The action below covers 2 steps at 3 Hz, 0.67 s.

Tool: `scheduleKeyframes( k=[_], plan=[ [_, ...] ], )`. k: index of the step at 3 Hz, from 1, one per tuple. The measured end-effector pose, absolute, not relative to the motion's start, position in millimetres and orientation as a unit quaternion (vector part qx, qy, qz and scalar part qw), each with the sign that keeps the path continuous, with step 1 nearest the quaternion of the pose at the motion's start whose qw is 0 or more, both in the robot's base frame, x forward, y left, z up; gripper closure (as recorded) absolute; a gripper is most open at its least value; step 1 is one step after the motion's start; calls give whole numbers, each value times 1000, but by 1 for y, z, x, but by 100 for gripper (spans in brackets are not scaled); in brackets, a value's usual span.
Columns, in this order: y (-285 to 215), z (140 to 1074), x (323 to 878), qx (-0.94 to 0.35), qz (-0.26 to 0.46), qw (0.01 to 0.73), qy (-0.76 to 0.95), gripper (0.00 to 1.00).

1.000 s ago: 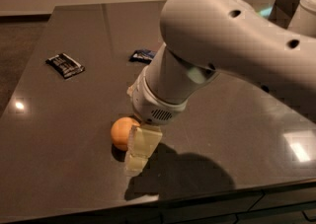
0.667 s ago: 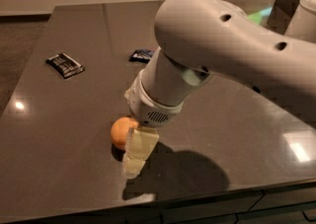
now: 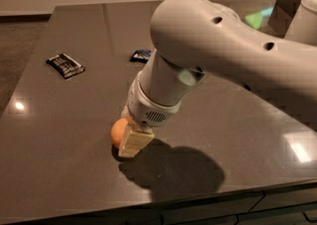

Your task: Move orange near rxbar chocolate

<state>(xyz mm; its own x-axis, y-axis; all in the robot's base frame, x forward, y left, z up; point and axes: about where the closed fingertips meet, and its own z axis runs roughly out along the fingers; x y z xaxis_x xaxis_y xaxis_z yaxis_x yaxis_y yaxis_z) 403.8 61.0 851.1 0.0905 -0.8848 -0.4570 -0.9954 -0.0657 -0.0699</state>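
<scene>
The orange (image 3: 117, 131) rests on the dark table (image 3: 59, 120) near its front edge. My gripper (image 3: 130, 142) is down at the orange, touching or nearly touching it, and its cream-coloured end covers the orange's right side. The rxbar chocolate (image 3: 65, 65), a black wrapper with white stripes, lies flat at the far left of the table, well away from the orange and the gripper.
A dark blue wrapper (image 3: 141, 55) lies at the back middle, partly behind my arm (image 3: 218, 55). A dark box (image 3: 290, 6) and a white object stand at the back right. The table's front edge runs just below the gripper.
My arm has shifted slightly left and lower over the orange. The orange and both wrappers lie about where they were.
</scene>
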Motion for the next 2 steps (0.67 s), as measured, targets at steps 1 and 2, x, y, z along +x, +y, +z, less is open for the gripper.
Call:
scheduleKeyframes(
  k=[1, 2],
  plan=[
    [61, 855, 411, -712, 139, 189, 661, 62],
    [71, 874, 423, -704, 134, 204, 666, 85]
  ],
)
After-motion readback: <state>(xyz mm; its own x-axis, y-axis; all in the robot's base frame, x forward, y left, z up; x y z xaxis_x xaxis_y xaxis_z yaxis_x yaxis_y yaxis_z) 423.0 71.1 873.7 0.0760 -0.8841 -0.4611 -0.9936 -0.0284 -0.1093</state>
